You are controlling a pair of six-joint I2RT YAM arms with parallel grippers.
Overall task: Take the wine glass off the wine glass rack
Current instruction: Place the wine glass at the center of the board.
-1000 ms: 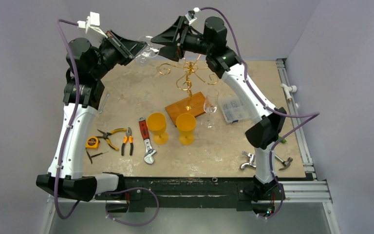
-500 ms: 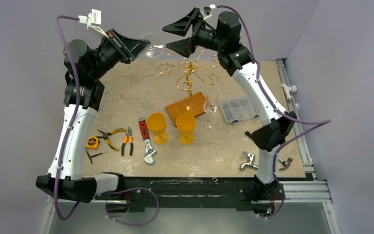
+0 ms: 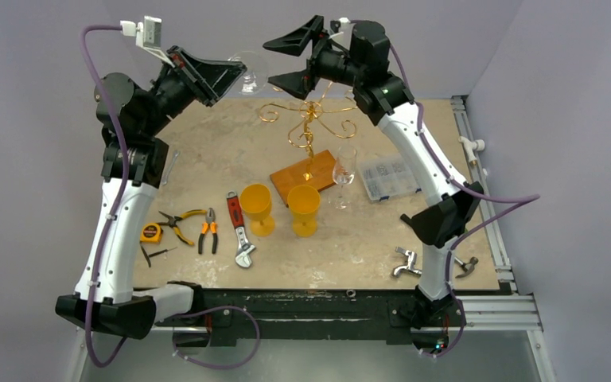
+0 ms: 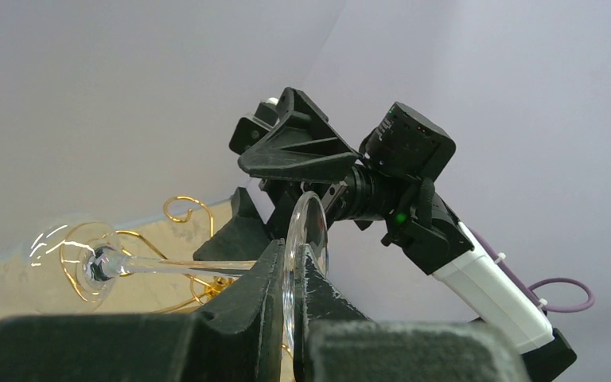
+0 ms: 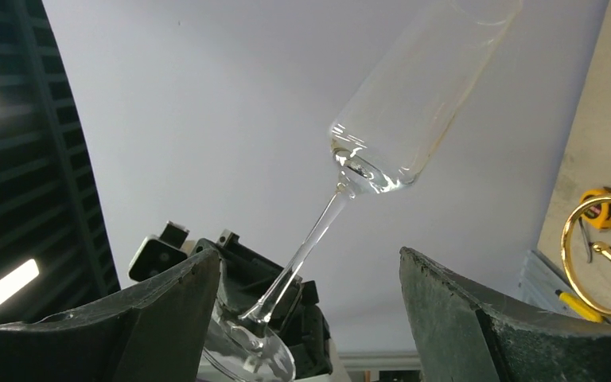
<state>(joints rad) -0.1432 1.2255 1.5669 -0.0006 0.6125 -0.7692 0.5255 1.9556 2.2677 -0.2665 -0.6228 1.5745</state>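
- One speckled beige table (image 3: 207, 151) carries the tall golden wire rack (image 3: 309, 127), which has curled arms and stands upright on its orange-brown wooden base (image 3: 306, 175).
- Right gripper (image 3: 286, 60): black fingers spread wide, grasping nothing, raised above the rack's top, facing the glass's bowl.
- Left gripper (image 4: 289, 267): clenched on the round foot of the clear stemmed wine glass (image 4: 75, 263).
- Glass lies roughly level in mid-air, up and left of the rack's curls, apart from the wire in the top view.

Golden wine glass rack (image 3: 308, 135), orange-brown base (image 3: 290, 179); yellow goblets (image 3: 257, 205); beige table (image 3: 207, 143) (mottled); clear wine glass (image 5: 414, 95).
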